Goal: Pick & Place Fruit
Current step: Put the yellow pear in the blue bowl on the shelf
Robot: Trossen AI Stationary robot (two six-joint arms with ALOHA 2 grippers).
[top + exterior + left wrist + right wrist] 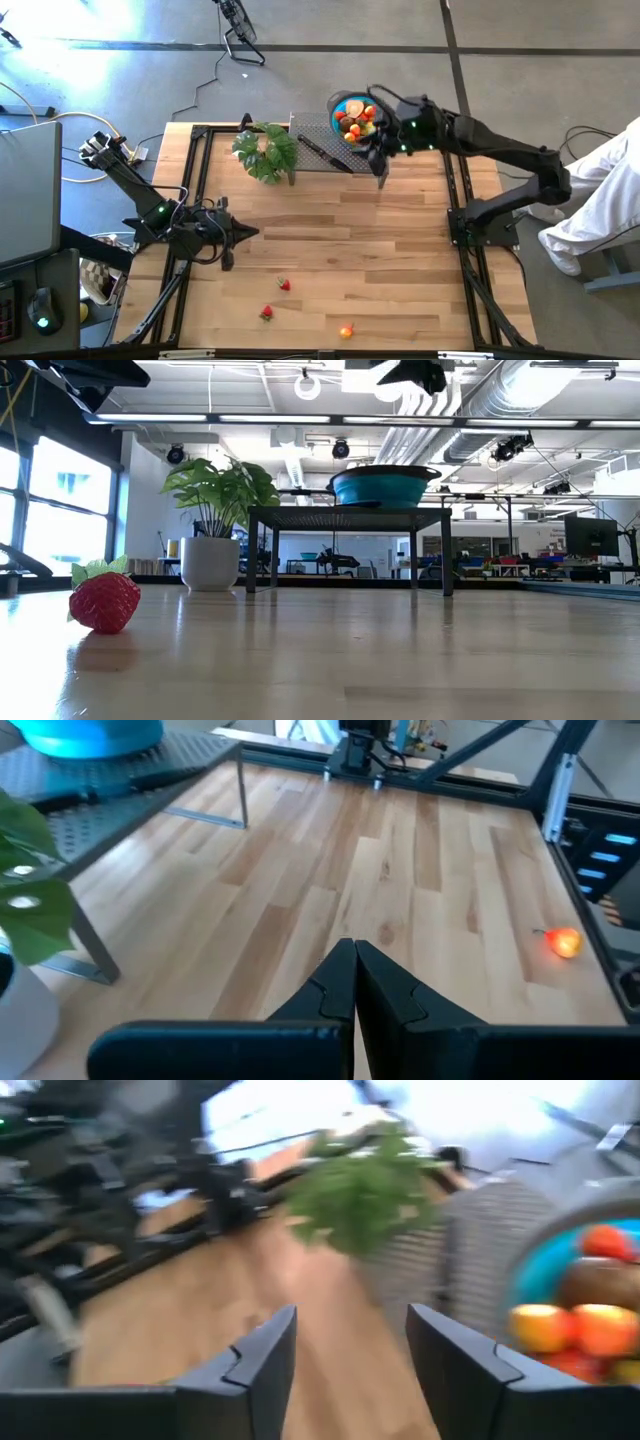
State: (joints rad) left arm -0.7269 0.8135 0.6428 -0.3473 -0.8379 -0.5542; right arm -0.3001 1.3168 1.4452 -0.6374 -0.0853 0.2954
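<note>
A blue bowl [340, 104] holding several toy fruits [356, 118] stands on a black perforated rack [315, 135] at the table's far side. It also shows in the right wrist view [545, 1270] and the low view [385, 487]. Two red strawberries [285, 285] [266, 313] and an orange piece [346, 331] lie on the table near its front edge. One strawberry [104, 601] shows in the low view, and the orange piece [563, 942] shows in the left wrist view. My right gripper [381, 176] [350, 1325] is open and empty, just in front of the bowl. My left gripper [252, 232] [355, 982] is shut and empty at the table's left.
A leafy green plant in a white pot [266, 152] [215, 510] stands left of the rack. A black-handled knife [322, 152] lies on the rack. A person in white [600, 190] sits beyond the table's right edge. Bare wood lies between the arms.
</note>
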